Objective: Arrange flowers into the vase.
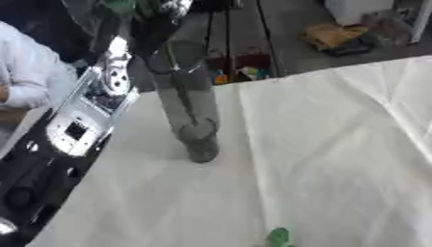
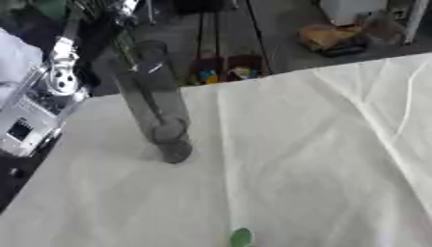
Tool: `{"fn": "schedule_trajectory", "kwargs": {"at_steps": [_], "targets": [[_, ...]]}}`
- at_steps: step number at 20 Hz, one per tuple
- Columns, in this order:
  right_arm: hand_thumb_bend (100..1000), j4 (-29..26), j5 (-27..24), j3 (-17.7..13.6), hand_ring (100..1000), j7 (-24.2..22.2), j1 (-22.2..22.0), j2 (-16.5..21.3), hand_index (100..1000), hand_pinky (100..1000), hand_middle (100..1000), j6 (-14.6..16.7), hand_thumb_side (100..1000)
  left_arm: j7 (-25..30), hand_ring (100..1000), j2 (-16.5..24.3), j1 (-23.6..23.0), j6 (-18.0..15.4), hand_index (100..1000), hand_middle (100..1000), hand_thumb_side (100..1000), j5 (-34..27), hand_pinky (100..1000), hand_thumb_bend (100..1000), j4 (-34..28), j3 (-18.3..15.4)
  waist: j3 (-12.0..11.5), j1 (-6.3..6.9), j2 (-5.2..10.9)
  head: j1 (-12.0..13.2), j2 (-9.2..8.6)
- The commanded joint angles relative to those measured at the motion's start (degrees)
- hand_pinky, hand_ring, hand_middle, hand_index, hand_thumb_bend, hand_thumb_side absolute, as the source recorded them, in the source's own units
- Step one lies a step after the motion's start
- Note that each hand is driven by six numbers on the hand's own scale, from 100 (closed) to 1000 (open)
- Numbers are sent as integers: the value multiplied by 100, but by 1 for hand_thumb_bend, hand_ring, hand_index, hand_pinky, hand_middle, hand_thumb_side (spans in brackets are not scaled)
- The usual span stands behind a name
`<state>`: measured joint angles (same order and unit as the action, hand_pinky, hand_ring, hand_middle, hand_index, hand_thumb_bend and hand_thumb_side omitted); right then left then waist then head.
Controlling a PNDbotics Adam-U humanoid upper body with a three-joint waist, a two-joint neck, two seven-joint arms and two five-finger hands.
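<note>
A tall clear glass vase stands upright on the white tablecloth, left of the middle. A thin green stem runs down inside it from its mouth. My left arm, silver and black, rises along the left edge. Its hand is over the vase's mouth at the top edge, blurred and partly cut off, curled on the stem's upper end, with a bit of green beside it. A small round green thing lies at the front edge of the cloth. My right hand does not show.
The table's far edge runs diagonally behind the vase. Beyond it lies dark floor with a yellow bundle, a white box and small coloured things. A person's white sleeve shows at the left edge.
</note>
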<state>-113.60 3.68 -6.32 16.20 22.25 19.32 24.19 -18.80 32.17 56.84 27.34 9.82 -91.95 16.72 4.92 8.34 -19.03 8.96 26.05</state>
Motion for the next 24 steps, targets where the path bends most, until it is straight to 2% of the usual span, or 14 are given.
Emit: {"fn": "schedule_trajectory", "kwargs": {"at_steps": [1,7,13,24], "targets": [[100,-99,-46,-35,775,14,89,30,778,690,465,-11,1000,126,769,219,72,-26,808,750,898,101,562,543,-97,-37,-14,-42,108,-7,-76],[100,-99,-51,-29,774,20,87,36,775,689,462,-17,999,575,812,270,90,-23,864,793,917,367,624,558,-81,-51,-28,-46,119,-15,-70],[100,-99,-58,-18,775,29,76,40,776,690,461,-35,999,1283,863,333,129,-18,890,830,935,683,699,544,-97,-88,-49,-43,131,-20,-59],[100,-99,-63,-21,777,23,46,40,776,691,458,-63,1000,2150,909,427,183,67,934,862,939,1022,766,507,-105,-246,-72,-32,169,-32,-42]]}}
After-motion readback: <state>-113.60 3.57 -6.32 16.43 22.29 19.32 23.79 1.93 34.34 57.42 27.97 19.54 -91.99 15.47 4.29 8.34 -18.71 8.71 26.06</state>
